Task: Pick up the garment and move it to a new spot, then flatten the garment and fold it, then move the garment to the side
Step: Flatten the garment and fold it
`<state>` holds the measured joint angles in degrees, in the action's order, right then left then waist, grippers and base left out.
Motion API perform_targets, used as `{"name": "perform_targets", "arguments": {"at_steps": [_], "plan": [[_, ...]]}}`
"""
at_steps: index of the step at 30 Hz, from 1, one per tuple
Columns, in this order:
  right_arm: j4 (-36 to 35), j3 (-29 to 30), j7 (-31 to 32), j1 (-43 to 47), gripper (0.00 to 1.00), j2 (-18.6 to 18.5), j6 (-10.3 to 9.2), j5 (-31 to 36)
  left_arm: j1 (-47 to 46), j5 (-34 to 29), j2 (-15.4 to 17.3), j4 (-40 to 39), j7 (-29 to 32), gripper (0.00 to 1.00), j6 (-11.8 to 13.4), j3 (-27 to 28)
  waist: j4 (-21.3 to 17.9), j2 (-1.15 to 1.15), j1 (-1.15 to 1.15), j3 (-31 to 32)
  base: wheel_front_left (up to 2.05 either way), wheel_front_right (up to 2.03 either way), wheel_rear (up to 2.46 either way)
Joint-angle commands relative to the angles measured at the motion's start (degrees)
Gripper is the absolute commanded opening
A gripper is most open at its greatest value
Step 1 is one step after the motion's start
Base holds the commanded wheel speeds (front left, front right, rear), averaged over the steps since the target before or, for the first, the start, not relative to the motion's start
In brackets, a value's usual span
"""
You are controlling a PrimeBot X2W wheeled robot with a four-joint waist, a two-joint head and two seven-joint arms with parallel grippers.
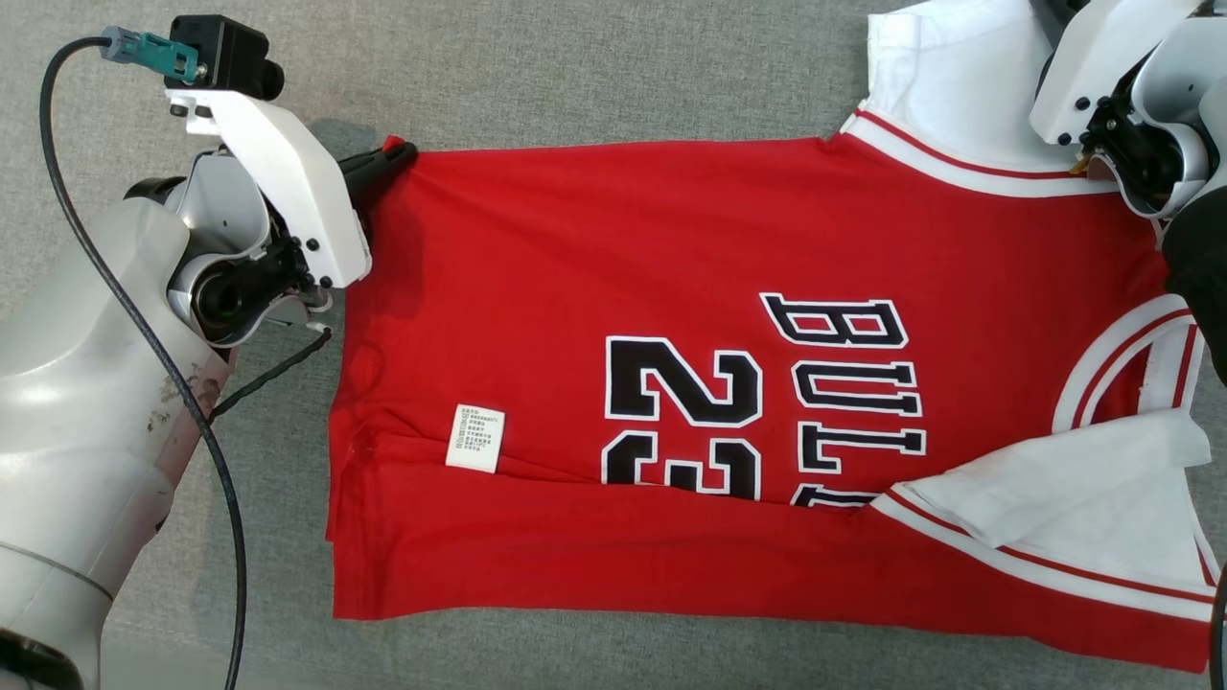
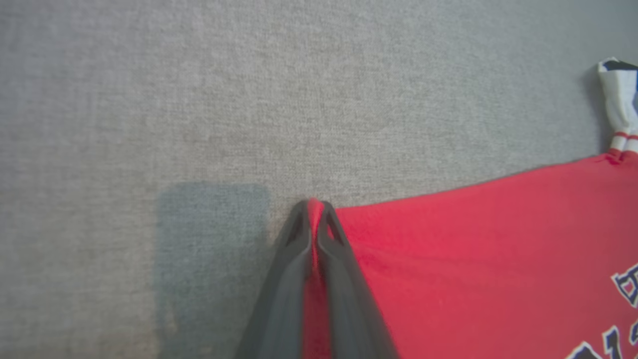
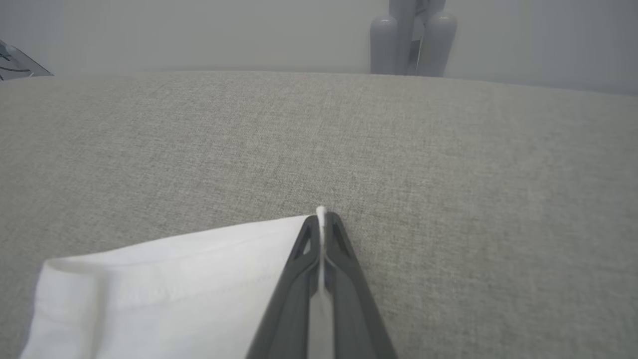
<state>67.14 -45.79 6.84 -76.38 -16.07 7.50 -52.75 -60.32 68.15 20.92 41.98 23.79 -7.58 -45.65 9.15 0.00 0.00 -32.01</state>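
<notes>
Between the fingers (image 2: 284,269) of the left gripper (image 2: 315,205), a red corner of the garment (image 1: 671,240) is pinched tight. The right gripper (image 3: 321,217) pinches its white sleeve. It lies spread between them.

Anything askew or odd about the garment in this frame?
Yes. The jersey has its near edge folded up over the printed number, a care label lies exposed beside that fold, and the near white sleeve is crumpled.
</notes>
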Motion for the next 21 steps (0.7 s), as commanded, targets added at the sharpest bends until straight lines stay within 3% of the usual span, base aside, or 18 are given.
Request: {"name": "perform_targets", "arguments": {"at_steps": [1, 21], "plan": [[-0.1, -0.6, 0.2, 0.4, 0.0, -0.2, -0.01, -0.5, 0.3, 0.3, 0.2, 1.2, -0.1, 0.0, 0.2, -1.1, 0.0, 0.0, 0.0, 0.1, 0.0, 0.0, 0.0], [-6.7, -6.0, -7.9, 4.3, 0.0, -3.4, -0.01, -6.0, 0.0, 2.4, 2.1, 2.5, -11.7, 0.0, 0.2, -6.2, -2.2, 0.0, 0.0, 5.9, 0.0, 0.0, 0.0]]}}
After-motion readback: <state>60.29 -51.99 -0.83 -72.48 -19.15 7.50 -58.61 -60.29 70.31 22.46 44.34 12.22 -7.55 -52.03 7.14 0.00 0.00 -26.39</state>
